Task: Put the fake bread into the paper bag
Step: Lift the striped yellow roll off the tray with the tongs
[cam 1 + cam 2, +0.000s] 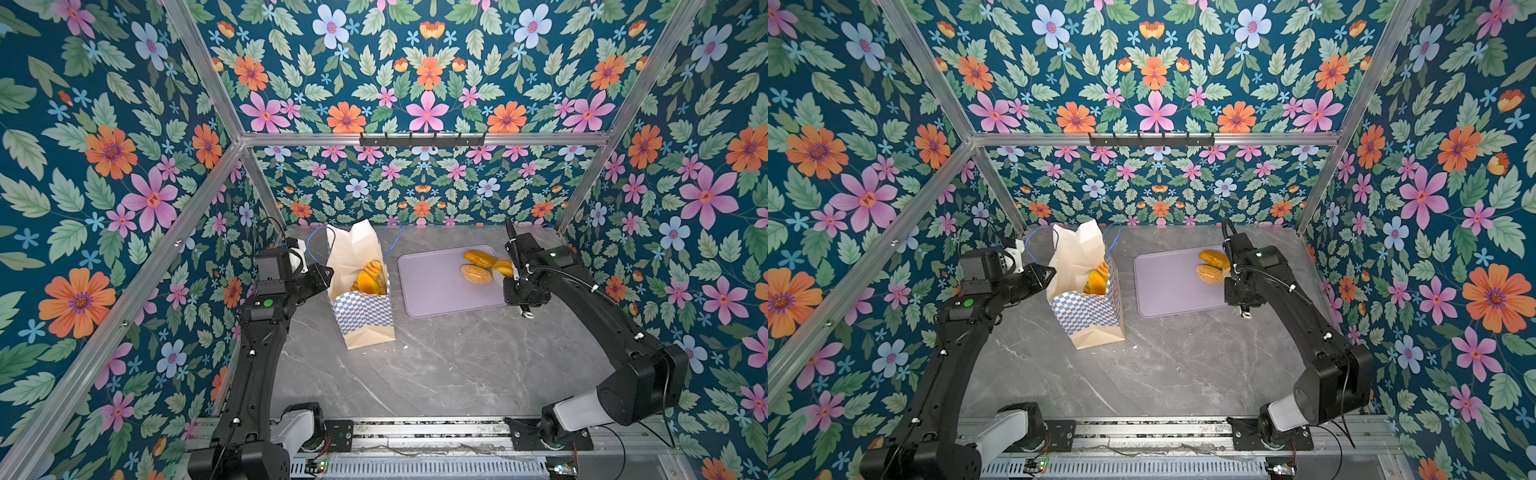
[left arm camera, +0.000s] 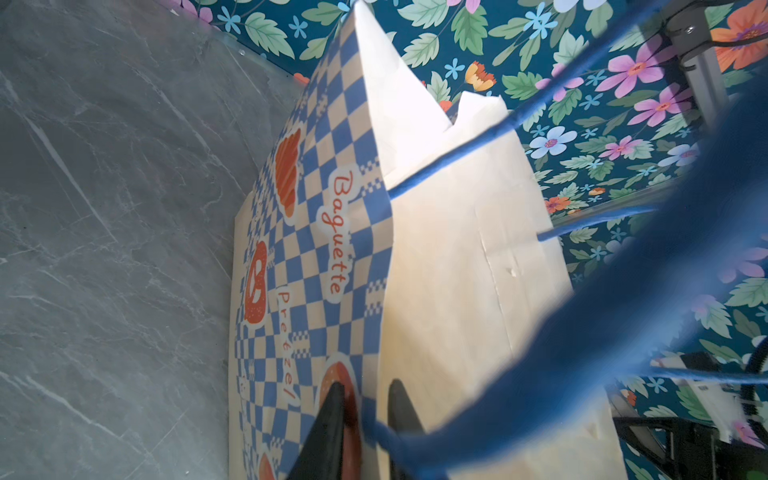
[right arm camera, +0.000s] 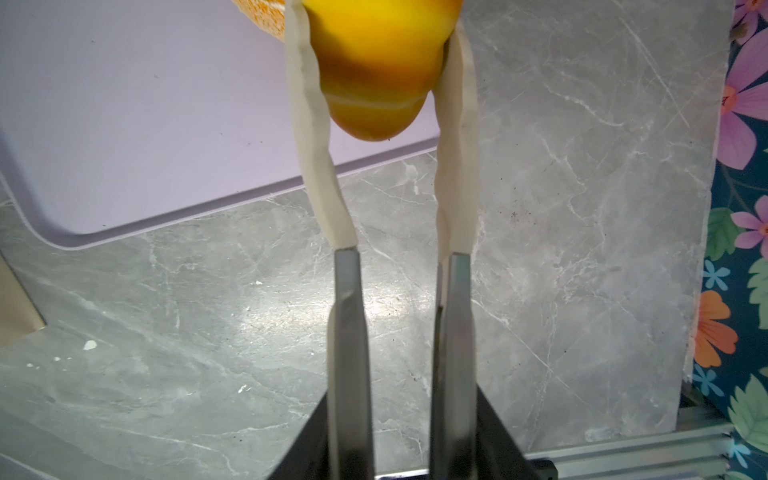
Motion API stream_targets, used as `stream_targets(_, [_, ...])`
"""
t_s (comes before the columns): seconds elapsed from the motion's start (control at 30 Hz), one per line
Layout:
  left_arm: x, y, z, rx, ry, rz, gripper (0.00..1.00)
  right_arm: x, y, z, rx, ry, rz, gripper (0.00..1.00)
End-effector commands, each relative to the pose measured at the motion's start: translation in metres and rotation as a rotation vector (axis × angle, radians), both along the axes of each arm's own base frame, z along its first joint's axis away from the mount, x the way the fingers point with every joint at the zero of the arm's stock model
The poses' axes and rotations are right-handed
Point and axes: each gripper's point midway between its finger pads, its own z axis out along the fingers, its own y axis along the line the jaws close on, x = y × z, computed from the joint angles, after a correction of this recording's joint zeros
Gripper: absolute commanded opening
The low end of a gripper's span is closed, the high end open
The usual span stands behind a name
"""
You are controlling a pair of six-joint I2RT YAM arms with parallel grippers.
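The grey marble table (image 1: 436,365) carries the standing paper bag (image 1: 365,320) and a lilac tray (image 1: 432,286).

Lab-style robot test cell, aluminium frame (image 1: 291,139), floral wallpaper panels (image 1: 428,83), grey marble-look tabletop (image 1: 436,374), front mounting rail (image 1: 415,430).

Both top views are set high above the near edge and face the far wall, angled down. They share almost the whole scene: tabletop (image 1: 436,374), both arms, bag (image 1: 361,320) and tray (image 1: 432,291), shifted slightly sideways between them.

The left wrist view faces right, very close to the bag's chequered side, past the left hand (image 2: 366,388). A blurred cord (image 2: 623,311) crosses the lens.

The right wrist view looks steeply down along the right hand (image 3: 376,16), with the gripped bread (image 3: 374,62) close. It shares the tray's near corner and the right tabletop edge with the top views.
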Motion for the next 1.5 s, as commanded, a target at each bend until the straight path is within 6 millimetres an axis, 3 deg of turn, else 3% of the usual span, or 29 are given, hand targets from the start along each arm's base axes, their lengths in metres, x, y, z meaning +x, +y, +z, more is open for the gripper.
stream_targets(0.0, [-0.001, 0.0, 0.009, 0.003, -0.024, -0.004, 0.24, -0.001, 0.006, 0.012, 0.052, -0.027, -0.009, 0.4])
stream_targets(0.33, [-0.002, 0.0, 0.012, -0.003, -0.026, 0.002, 0.21, 0.0, 0.021, 0.041, 0.166, -0.122, 0.01, 0.37])
stream_targets(0.9, [-0.007, 0.002, 0.013, -0.001, -0.022, 0.019, 0.16, 0.002, 0.019, 0.099, 0.224, -0.333, 0.001, 0.37])
stream_targets(1.47, [-0.006, 0.005, 0.01, 0.002, -0.014, 0.037, 0.16, 0.002, 0.041, 0.161, 0.388, -0.513, 0.077, 0.35])
